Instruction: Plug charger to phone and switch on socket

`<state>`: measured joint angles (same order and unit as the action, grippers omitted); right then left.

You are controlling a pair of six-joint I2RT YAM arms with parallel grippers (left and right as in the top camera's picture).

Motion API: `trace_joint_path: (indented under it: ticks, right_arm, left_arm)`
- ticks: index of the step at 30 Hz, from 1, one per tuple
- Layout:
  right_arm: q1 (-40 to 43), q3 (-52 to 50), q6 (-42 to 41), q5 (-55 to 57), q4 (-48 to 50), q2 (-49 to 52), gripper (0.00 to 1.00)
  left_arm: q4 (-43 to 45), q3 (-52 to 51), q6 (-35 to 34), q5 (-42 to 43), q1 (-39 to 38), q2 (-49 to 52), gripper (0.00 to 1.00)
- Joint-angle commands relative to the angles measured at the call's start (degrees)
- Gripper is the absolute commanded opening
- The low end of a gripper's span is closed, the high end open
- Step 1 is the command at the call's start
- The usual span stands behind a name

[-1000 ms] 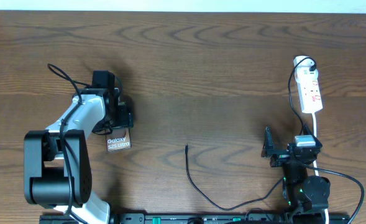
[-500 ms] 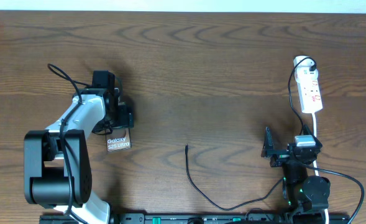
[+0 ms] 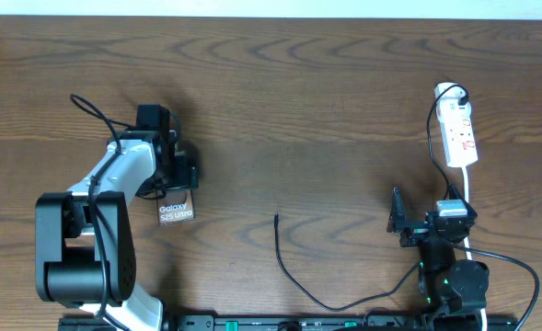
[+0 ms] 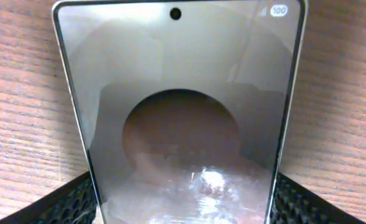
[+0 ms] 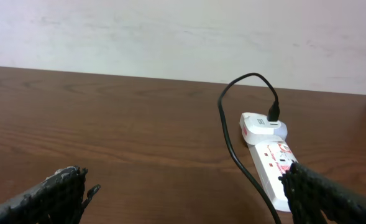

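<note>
The phone lies on the table at the left, its "Galaxy S25 Ultra" end showing below my left gripper. In the left wrist view the phone fills the space between both fingers, which are shut on its sides. The charger cable runs from the white socket strip down the right side and along the front, and its plug tip lies free mid-table. My right gripper is open and empty at the front right. The socket and the cable show in the right wrist view.
The socket's white cord runs down past the right arm's base. The left arm's base stands at the front left. A pale wall rises behind the table's far edge.
The phone has shifted very slightly toward the front in my left gripper. The right arm and the cable have not moved.
</note>
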<state>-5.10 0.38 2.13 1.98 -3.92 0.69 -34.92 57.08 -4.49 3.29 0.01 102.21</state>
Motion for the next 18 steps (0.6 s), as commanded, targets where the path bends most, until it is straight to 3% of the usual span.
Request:
trace_joint_path:
  ticks: [1,12,15,18]
  right_arm:
    - [0.39,-0.07,0.68,0.46,-0.20,-0.31,0.99]
    - [0.39,-0.07,0.70,0.46,-0.20,-0.31,0.99]
    - [0.39,-0.07,0.70,0.46,-0.20,-0.31,0.99]
    - [0.39,-0.07,0.70,0.46,-0.20,-0.31,0.99]
  left_arm:
    - [-0.61,-1.49,0.11,0.13,0.31,1.25,0.78]
    - [-0.66,-1.49,0.11,0.13,0.31,1.25,0.61]
    - [-0.63,-1.49,0.11,0.13,0.31,1.25,0.54]
    - [-0.59,-1.49,0.11,0.13,0.31,1.25,0.36]
